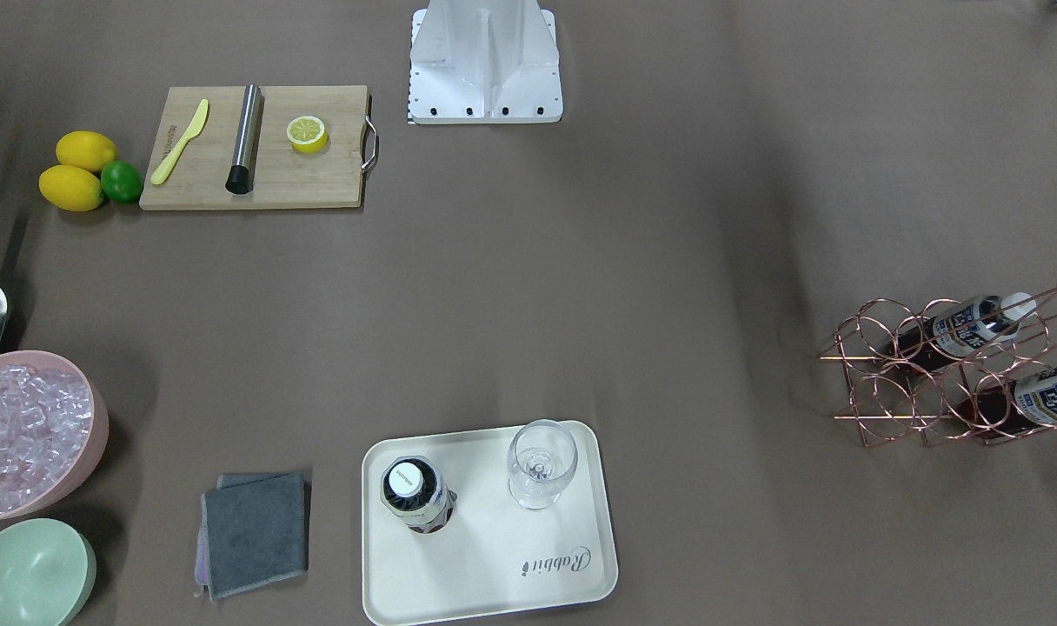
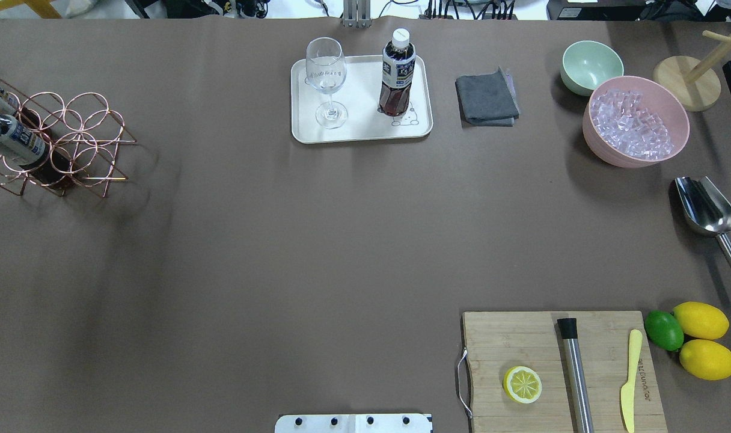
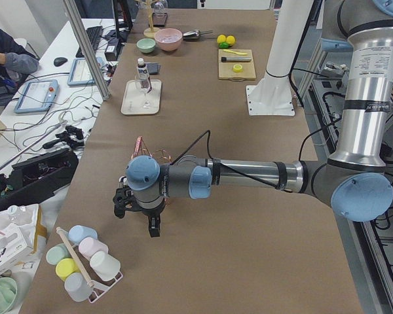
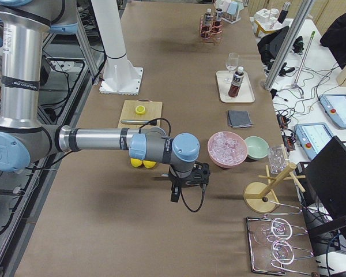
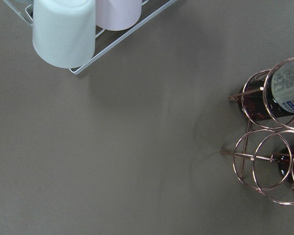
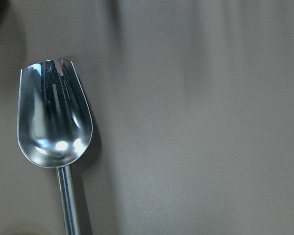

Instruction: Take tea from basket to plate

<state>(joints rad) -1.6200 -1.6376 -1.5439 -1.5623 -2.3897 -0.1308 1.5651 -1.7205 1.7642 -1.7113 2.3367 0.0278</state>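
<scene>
One tea bottle (image 1: 417, 491) stands upright on the cream plate (image 1: 494, 556), also seen from overhead as the bottle (image 2: 397, 75) on the plate (image 2: 365, 126). Two more tea bottles (image 1: 972, 326) (image 1: 1046, 396) lie tilted in the copper wire basket (image 1: 920, 382) at the table's left end. My left gripper (image 3: 137, 219) hangs over bare table short of the basket (image 5: 264, 156), which sits at the right edge of the left wrist view. My right gripper (image 4: 187, 187) hovers near the scoop. Both grippers are open, though only the side views show them.
A stemmed glass (image 1: 541, 461) shares the plate. Beside it lie a grey cloth (image 1: 255, 530), a pink bowl of ice (image 1: 24, 435) and a mint bowl (image 1: 29, 574). A steel scoop (image 6: 54, 117) lies under my right wrist. A cup rack (image 5: 63, 29) stands near my left wrist.
</scene>
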